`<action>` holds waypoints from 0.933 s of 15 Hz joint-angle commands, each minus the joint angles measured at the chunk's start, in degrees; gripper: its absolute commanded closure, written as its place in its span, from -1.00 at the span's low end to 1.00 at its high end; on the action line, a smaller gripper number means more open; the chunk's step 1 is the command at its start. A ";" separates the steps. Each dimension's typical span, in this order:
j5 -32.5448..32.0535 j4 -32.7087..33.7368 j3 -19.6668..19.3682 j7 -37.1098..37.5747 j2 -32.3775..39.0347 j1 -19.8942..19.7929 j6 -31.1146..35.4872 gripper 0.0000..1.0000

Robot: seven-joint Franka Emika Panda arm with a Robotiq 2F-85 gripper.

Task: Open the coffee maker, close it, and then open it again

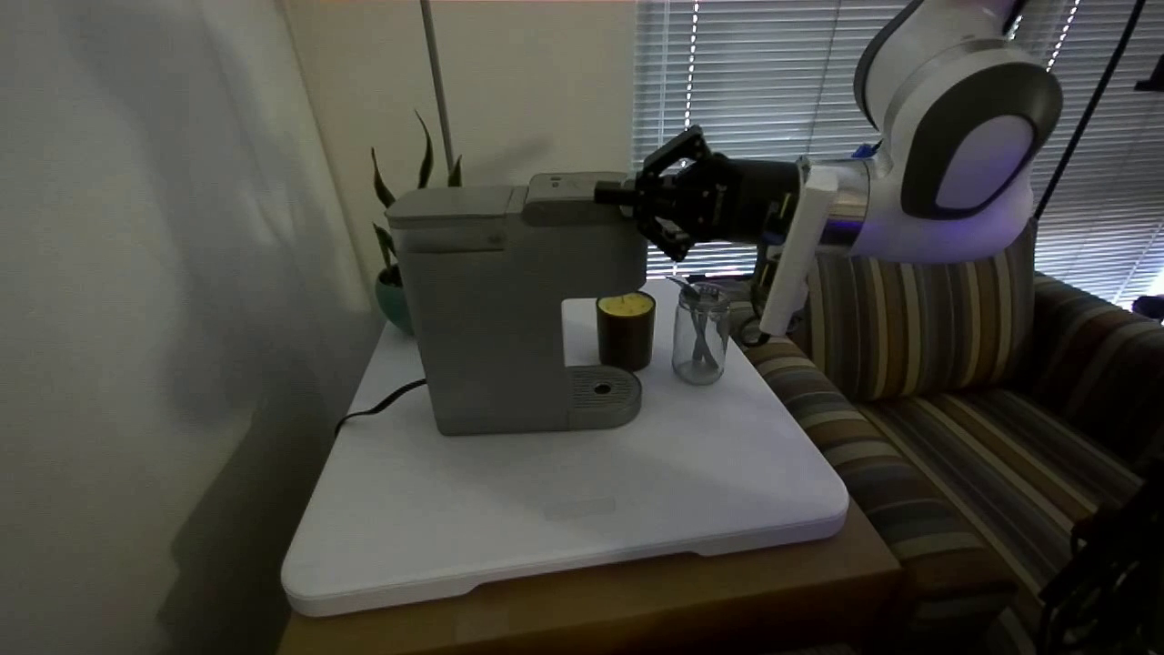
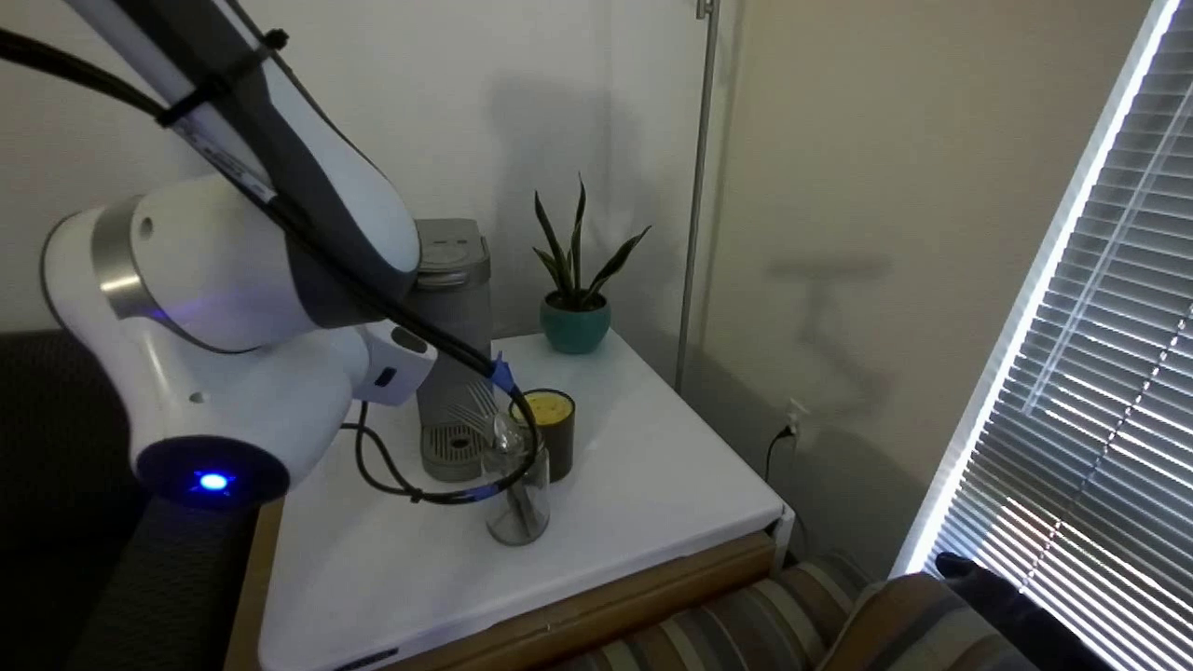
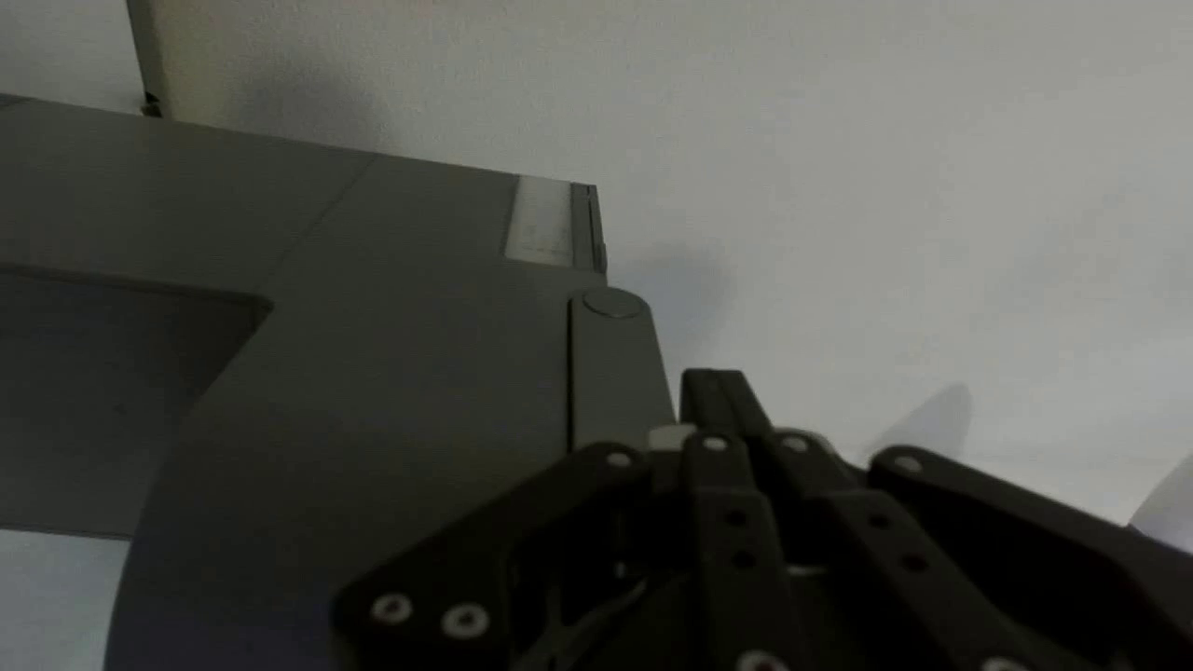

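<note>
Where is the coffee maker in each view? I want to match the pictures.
In an exterior view: coffee maker, just left of centre, side on.
In an exterior view: coffee maker, left of centre, partly behind the robot arm.
Wrist view: coffee maker, turned sideways, across much of the left half.
Shared landmark: its lid, on top in both exterior views, near the centre of the wrist view.
</note>
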 commanded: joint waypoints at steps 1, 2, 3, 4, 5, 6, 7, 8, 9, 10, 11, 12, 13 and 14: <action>-3.34 0.68 -0.95 -1.69 -1.44 0.76 2.37 1.00; -4.57 0.63 -0.97 -1.84 -2.52 0.89 3.05 1.00; -5.84 0.70 -0.97 -1.97 -3.42 0.95 3.52 1.00; -7.17 0.80 -0.92 -1.75 -4.45 0.99 4.26 1.00; -8.42 0.90 -0.84 -1.64 -5.43 0.91 4.61 1.00; -10.19 1.15 -0.80 -1.38 -6.72 0.93 5.52 1.00; -12.02 1.39 -0.74 -1.18 -7.83 0.92 6.34 1.00; -14.70 1.64 -0.82 -0.40 -9.54 1.24 9.65 1.00; -17.78 1.84 -0.85 0.21 -11.24 1.41 13.17 1.00; -20.75 2.00 -0.69 1.09 -12.84 1.36 16.39 1.00; -23.60 2.02 -0.44 2.56 -14.61 1.34 20.07 1.00; -26.81 2.05 -0.13 4.21 -16.21 1.26 23.43 1.00; -30.00 1.92 0.19 6.03 -17.98 1.17 26.99 1.00; -33.49 1.87 0.56 7.94 -19.43 1.05 30.21 1.00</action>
